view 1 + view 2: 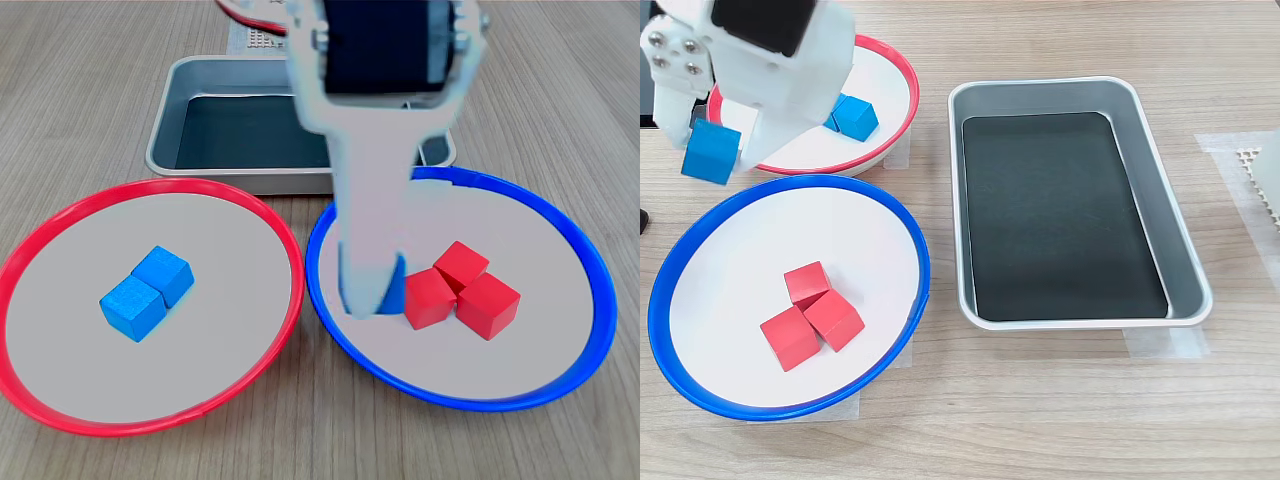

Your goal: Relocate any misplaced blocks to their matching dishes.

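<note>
Lying on pale wood-grain table (1060, 420), grey tray (1185, 270), taped edges.

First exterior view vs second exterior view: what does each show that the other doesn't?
Only the first exterior view: both blue cubes in the red-rimmed plate unobstructed. Only the second exterior view: the whole metal tray, and the tool clearly shut on a blue cube. Both: three red cubes in the blue-rimmed plate.

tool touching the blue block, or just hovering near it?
Touching. In the second exterior view the blue block sits clamped between the tool's white jaws, lifted above the blue-rimmed dish. The first exterior view mostly hides it behind the jaw.
</note>
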